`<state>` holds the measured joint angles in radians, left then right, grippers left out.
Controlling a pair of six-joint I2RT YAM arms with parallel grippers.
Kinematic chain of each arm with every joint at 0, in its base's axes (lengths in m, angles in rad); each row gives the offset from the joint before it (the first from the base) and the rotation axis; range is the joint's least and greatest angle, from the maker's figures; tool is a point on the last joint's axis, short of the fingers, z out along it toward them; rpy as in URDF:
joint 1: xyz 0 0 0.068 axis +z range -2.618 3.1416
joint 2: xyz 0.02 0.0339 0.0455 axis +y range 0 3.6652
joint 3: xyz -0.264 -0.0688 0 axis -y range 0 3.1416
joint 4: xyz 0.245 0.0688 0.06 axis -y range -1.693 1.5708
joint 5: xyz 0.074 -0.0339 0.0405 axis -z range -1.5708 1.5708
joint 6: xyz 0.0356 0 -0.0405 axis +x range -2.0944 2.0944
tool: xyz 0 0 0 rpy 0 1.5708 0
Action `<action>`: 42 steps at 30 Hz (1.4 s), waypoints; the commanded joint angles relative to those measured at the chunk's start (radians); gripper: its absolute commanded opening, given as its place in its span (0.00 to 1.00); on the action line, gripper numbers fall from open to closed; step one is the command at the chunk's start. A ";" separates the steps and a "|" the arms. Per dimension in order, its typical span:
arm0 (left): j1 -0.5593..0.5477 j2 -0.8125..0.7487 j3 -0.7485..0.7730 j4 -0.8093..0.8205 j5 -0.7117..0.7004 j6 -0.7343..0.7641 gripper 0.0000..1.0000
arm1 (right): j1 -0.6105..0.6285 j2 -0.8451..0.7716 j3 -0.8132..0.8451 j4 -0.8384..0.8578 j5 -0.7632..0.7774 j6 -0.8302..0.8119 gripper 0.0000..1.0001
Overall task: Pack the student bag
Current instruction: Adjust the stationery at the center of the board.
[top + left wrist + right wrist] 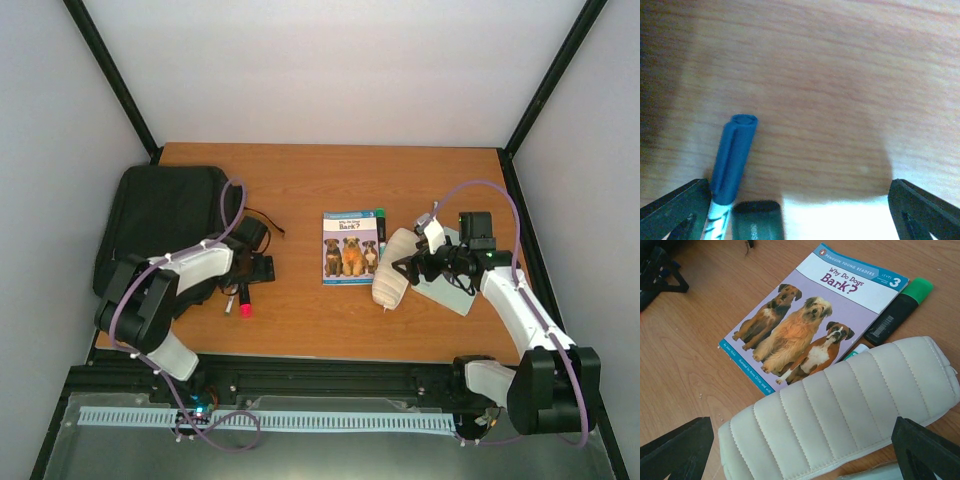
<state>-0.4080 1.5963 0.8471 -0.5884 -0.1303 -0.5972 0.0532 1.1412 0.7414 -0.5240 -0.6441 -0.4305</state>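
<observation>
**A:** Nearest, the pouch (pixel 840 410) lies under the right jaws, which are wide open and empty. It's soft, quilted and cream, so it may sag out of a pinch.

**B:** And the left jaws gape empty over a pen (pixel 735 155). It's smooth and round, and might roll on the wooden table (pixel 400 180).

**A:** The student bag (pixel 160 225)?

**B:** Limp black fabric, in the table's far left corner.

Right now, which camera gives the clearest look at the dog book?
The right wrist view: the book fills much of the frame, title readable, one corner hidden by the cream pouch. The top external view shows it small, mid-table. The left wrist view does not show it.
</observation>
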 commanded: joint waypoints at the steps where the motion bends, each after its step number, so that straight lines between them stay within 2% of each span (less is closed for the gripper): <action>1: -0.069 -0.020 -0.051 0.036 0.088 -0.003 1.00 | 0.008 0.015 0.034 -0.003 -0.026 -0.019 1.00; 14: -0.175 -0.038 -0.101 0.096 0.191 -0.016 0.97 | 0.010 0.020 0.035 -0.008 -0.027 -0.020 1.00; 24: -0.298 -0.047 -0.110 0.070 0.202 -0.042 0.95 | 0.010 0.025 0.037 -0.011 -0.028 -0.020 1.00; 29: -0.311 -0.071 -0.104 0.036 0.194 -0.051 0.94 | 0.010 0.025 0.036 -0.011 -0.028 -0.020 1.00; 32: -0.311 -0.100 -0.058 -0.021 0.138 -0.036 0.95 | 0.011 0.025 0.036 -0.012 -0.029 -0.020 1.00; 36: -0.300 -0.148 0.077 -0.133 -0.043 -0.027 0.97 | 0.011 0.026 0.038 -0.013 -0.033 -0.020 1.00; 39: -0.236 -0.132 0.206 -0.256 -0.161 -0.032 0.95 | 0.011 0.022 0.038 -0.016 -0.037 -0.020 1.00; 42: -0.145 -0.113 0.296 -0.314 -0.264 -0.018 0.91 | 0.012 0.017 0.038 -0.016 -0.038 -0.022 1.00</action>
<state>-0.6510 1.4910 1.0168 -0.7639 -0.1997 -0.6178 0.0570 1.1610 0.7509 -0.5358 -0.6544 -0.4381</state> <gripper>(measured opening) 0.935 0.999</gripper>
